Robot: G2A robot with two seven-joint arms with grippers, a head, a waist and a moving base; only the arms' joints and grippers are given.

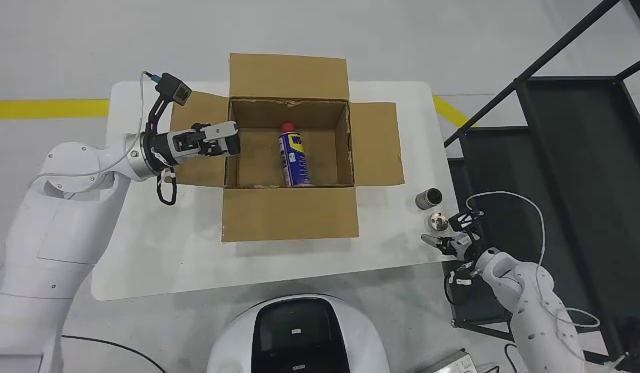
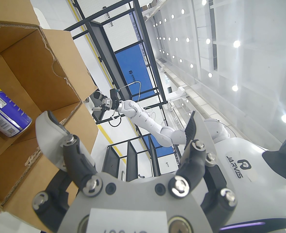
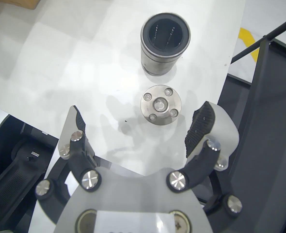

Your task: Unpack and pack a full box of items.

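"Where's the can?"

"The blue spray can with the red cap [image 1: 293,155] lies on its side inside the open brown cardboard box [image 1: 290,213], mid-frame in my top view, on the white table [image 1: 160,263]."

"And your grippers?"

"My left gripper [image 1: 230,138] is at the box's left wall, jaws wide and empty. My right gripper [image 1: 447,230], lower right, is also wide apart around a round steel flange [image 3: 160,107]. A grey metal cylinder [image 3: 164,43] stands upright just beside the flange."

White counter [image 1: 140,263], open cardboard box [image 1: 290,213] plonked in the middle, metal cylinder [image 1: 429,197] standing upright with a round flange [image 1: 438,219] just beside it, over at 3 o'clock by the edge.
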